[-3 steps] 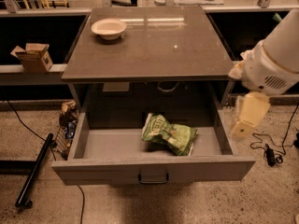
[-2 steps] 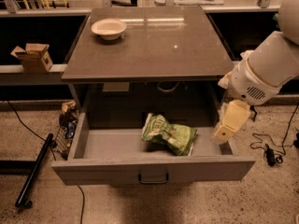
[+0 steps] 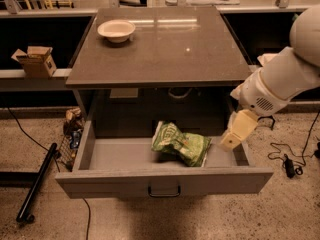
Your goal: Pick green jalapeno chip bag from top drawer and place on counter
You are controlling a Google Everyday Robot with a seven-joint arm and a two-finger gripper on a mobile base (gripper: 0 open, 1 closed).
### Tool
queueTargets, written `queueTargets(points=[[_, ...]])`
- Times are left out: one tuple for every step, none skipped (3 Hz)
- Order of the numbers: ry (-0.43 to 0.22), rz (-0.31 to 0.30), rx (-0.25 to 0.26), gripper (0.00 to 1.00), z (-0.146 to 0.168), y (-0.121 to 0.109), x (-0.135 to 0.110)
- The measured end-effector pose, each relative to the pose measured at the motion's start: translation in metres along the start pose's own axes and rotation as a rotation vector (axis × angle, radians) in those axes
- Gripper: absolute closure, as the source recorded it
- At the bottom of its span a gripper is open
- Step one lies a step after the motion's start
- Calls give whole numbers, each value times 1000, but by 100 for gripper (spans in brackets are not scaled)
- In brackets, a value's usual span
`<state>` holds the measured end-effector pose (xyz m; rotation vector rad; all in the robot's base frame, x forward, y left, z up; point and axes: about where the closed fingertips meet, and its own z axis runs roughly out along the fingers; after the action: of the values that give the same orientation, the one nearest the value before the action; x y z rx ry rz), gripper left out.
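Note:
The green jalapeno chip bag point(image 3: 181, 144) lies crinkled on the floor of the open top drawer point(image 3: 120, 181), right of its middle. The drawer's dark pull handle point(image 3: 164, 191) is at front centre. The gripper point(image 3: 231, 141) hangs from the white arm point(image 3: 280, 79) over the drawer's right end, just right of the bag and apart from it. The counter point(image 3: 165, 44) is the glossy grey-brown top above the drawer.
A white bowl point(image 3: 116, 30) stands at the counter's far left corner. A cardboard box point(image 3: 36, 60) sits on the left side shelf. A black pole point(image 3: 37, 181) and cables lie on the floor at left; a cable and plug point(image 3: 289, 165) lie at right.
The arm and gripper have moved left and down, from beside the drawer's right wall to over its right end, closer to the bag. The bag has not moved.

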<state>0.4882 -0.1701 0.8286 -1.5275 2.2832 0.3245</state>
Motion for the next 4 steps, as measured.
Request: queueTargets(points=[[-32,66,-11,0,42,-16,0],[-56,126,-33,0,85,-26,-3],[-79,142,-52,0,126,-32,-16],[-97,159,-64,0,159,-35,-23]])
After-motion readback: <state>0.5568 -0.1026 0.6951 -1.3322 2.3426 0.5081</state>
